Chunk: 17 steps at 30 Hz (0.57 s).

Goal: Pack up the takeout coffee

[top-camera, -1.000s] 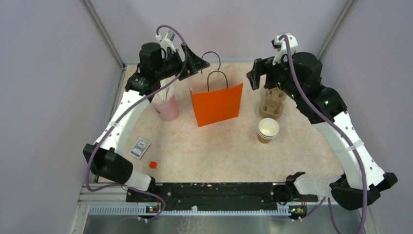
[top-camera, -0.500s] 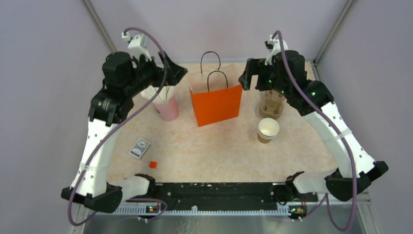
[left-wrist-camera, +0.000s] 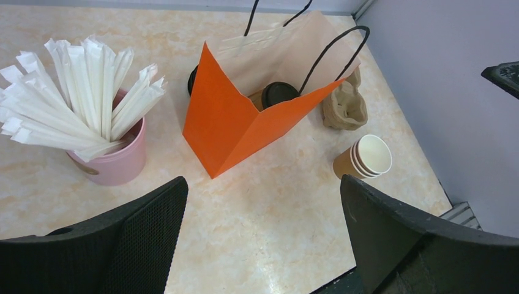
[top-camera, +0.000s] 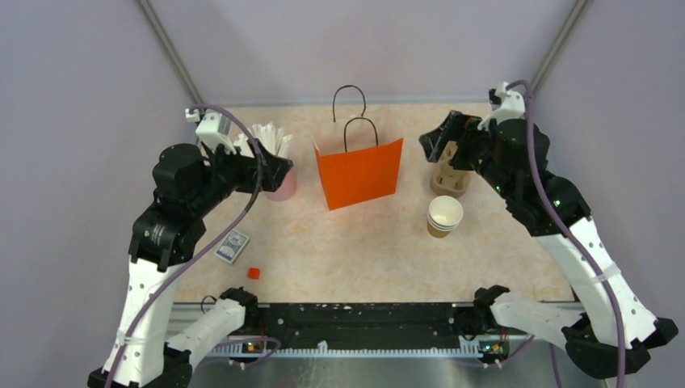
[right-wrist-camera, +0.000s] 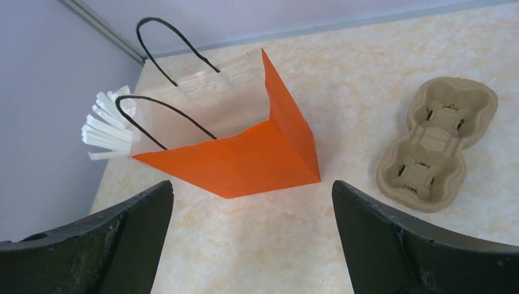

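Shows the left arm rising from its base and bent forward at the elbow, the left gripper point(top-camera: 275, 168) in the air by the pink cup of wrapped straws point(left-wrist-camera: 116, 165), spread wide, empty and aimed toward the orange bag point(top-camera: 359, 174). Mirrors that on the other side, with the right arm angled up and inward and the right gripper point(top-camera: 434, 139) above the cardboard cup carrier point(right-wrist-camera: 437, 144), likewise gaping with nothing in it. Finds the takeout coffee point(left-wrist-camera: 280, 93) standing inside the bag on the table point(top-camera: 363, 250), its black lid and part of its brown side showing, well apart from both grippers.
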Tool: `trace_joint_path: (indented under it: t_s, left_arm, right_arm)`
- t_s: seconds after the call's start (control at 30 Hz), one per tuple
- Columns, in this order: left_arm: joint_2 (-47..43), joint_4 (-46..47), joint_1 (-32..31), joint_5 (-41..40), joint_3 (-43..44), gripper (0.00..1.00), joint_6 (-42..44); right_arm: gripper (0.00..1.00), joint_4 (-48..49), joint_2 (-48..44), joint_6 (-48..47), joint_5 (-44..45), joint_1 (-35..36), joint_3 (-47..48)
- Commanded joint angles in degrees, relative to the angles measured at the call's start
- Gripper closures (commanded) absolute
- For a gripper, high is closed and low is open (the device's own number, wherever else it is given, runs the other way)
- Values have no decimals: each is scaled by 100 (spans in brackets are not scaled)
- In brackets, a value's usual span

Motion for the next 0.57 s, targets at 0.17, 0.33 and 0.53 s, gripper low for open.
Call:
trace_joint_path:
  t_s: [0.17, 0.33, 0.53]
  left_arm:
    - [-38, 767, 12, 255, -163, 1, -77]
    - [-53, 817, 12, 247, -173, 1, -92]
    - [-147, 816, 12, 60, -223, 1, -77]
  right_arm:
    - [2, 662, -623, 402, 197, -45, -238]
    - [2, 704, -562, 513, 87, -45, -233]
    - [1, 739, -543, 646, 40, -46, -224]
